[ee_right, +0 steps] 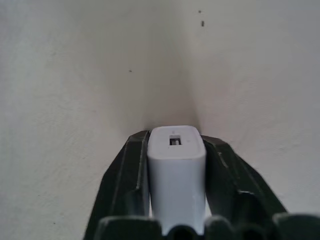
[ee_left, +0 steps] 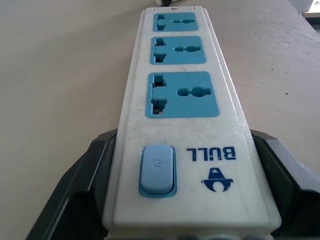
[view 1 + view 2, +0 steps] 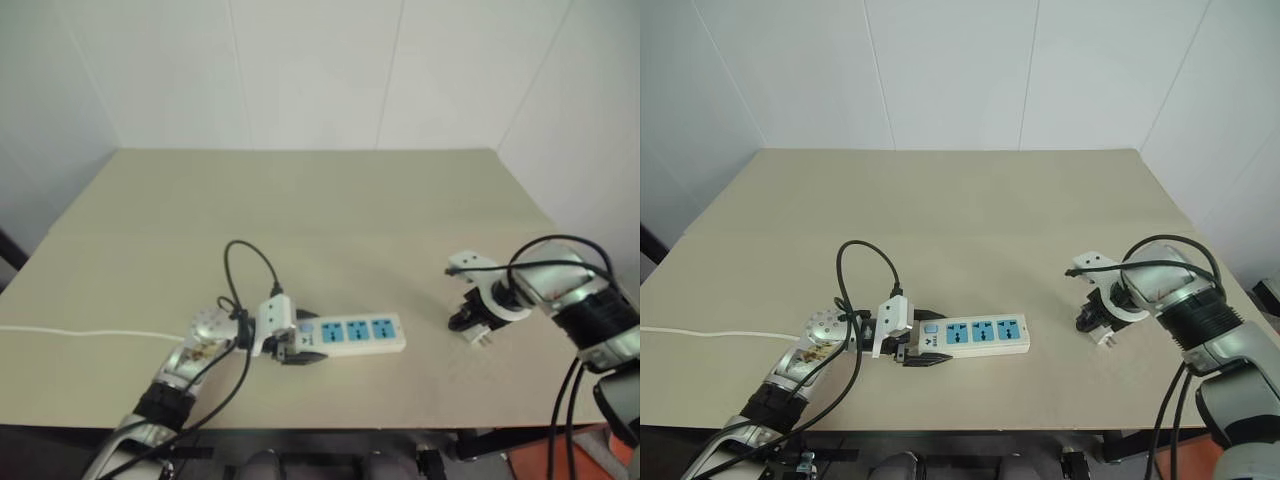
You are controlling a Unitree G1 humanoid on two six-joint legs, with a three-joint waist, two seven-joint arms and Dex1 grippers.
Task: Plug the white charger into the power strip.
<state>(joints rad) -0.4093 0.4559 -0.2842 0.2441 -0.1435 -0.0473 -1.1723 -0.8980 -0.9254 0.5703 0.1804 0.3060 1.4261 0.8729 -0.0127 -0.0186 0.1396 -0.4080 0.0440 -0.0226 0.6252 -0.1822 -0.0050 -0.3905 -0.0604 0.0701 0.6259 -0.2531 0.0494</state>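
The right gripper has its two black fingers closed against the sides of the white charger, which sits between them with its port face outward, pointing steeply down at the table. The left gripper is clamped on the switch end of the power strip, one finger on each long side. The strip lies flat, stretching away from the left gripper toward the right one; bare tabletop lies between its far end and the charger, well apart. One charger, one strip with three blue sockets and one switch. A white cord trails off behind the left gripper.
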